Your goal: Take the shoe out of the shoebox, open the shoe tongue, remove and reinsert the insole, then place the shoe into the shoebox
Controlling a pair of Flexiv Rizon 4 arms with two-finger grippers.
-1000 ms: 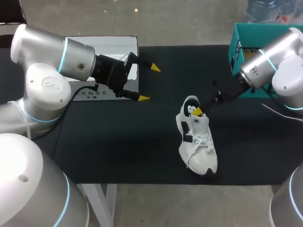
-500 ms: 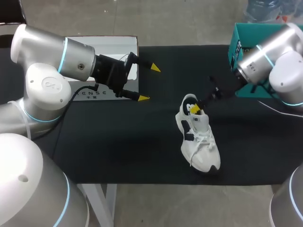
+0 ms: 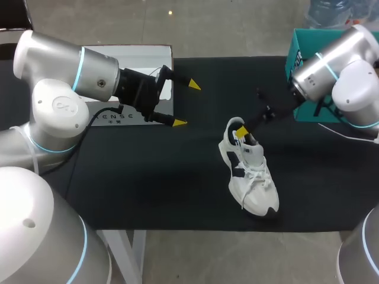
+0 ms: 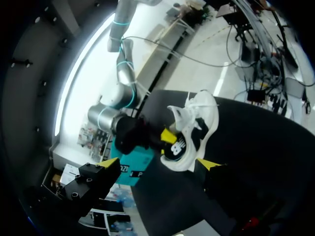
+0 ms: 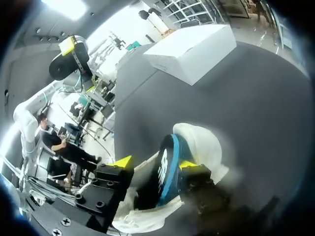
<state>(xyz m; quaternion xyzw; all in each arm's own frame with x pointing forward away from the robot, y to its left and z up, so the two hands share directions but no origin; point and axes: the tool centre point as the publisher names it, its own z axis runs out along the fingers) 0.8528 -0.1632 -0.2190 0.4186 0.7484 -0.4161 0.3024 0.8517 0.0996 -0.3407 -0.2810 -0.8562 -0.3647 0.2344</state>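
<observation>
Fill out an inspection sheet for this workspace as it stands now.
Surface: black table.
Job's things: white shoe, toe on the table toward the near edge; teal shoebox at the far right corner.
Clutter: white box at the far left.
Grippers: left gripper open and empty, above the table beside the white box; right gripper at the shoe's heel opening.
Cables: black cable hanging behind the left gripper.
Surroundings: nothing seen reaching over the table.

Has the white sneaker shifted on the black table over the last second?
Yes, slightly: the white sneaker, heel in the right end effector, swung its toe rightward along the near edge of the black table.
</observation>
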